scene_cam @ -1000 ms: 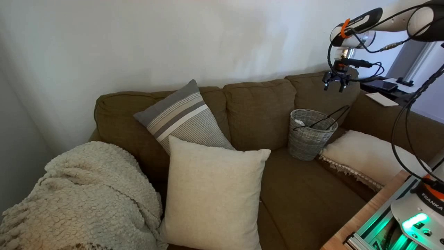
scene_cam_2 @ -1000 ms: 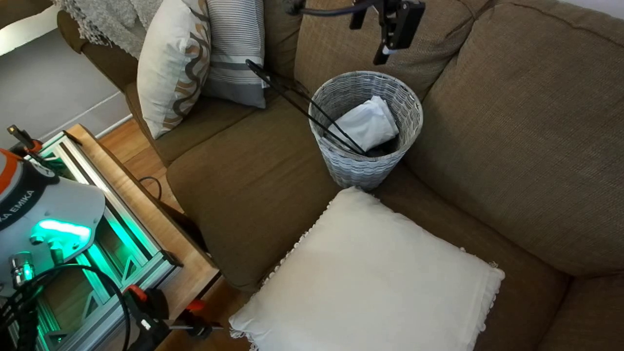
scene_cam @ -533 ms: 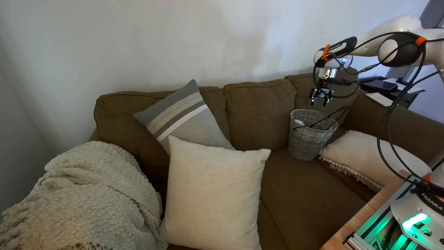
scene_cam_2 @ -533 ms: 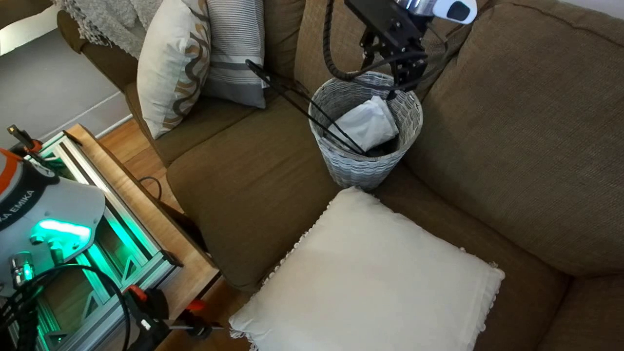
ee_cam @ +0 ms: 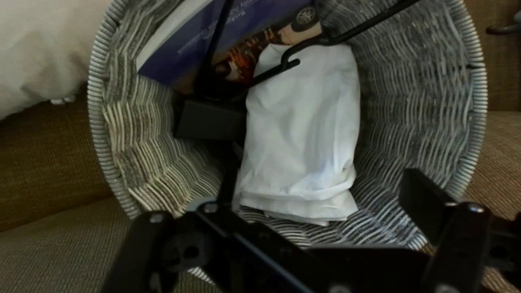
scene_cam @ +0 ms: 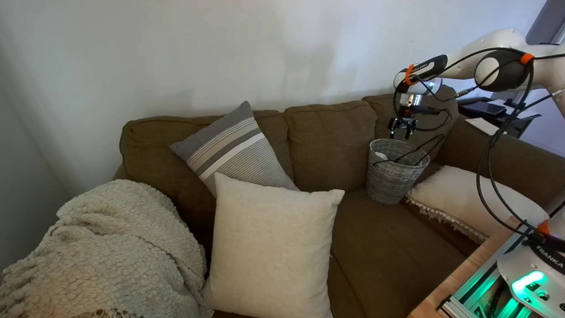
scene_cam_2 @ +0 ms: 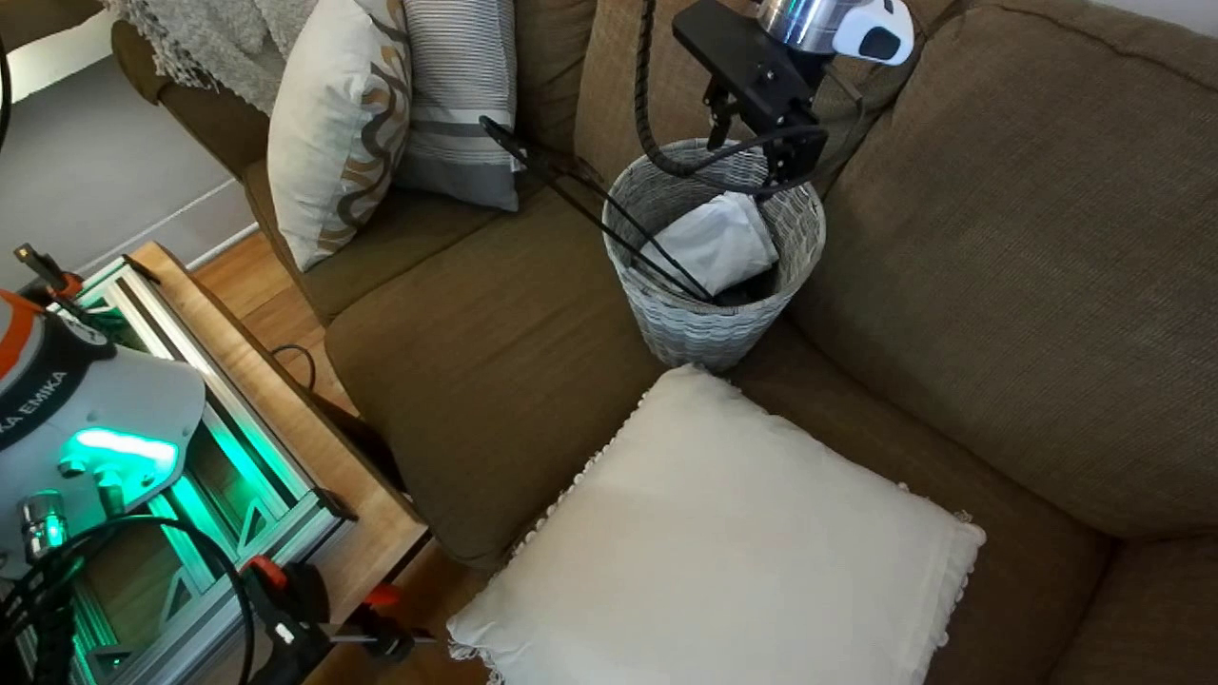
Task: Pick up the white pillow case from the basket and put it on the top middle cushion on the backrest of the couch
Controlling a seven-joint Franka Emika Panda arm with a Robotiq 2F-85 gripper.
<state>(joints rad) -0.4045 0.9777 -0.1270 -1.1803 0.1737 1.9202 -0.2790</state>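
A: Fingers (ee_cam: 421, 203) spread wide, nothing between them. Why so wide?

B: The white pillow case (ee_cam: 303, 130) is folded into a thick bundle; I'd guess they have to clear both long sides. It's inside the basket (scene_cam_2: 699, 333), not gripped.

A: Gripper (scene_cam: 400, 134) hangs over the basket mouth, pointing down.

B: Walls block a side approach, so top-down is likely the only way in.

A: Snags?

B: Black rods (ee_cam: 323, 40) cross the upper end of the case in the wrist view; booklet (ee_cam: 183, 53) and black block (ee_cam: 211, 121) sit alongside. Lower end looks the safer bite.

A: Then?

B: Lift straight past the rim, carry to the middle backrest cushion (scene_cam: 333, 145). Soft cloth; lay it well over the top or it may slide.
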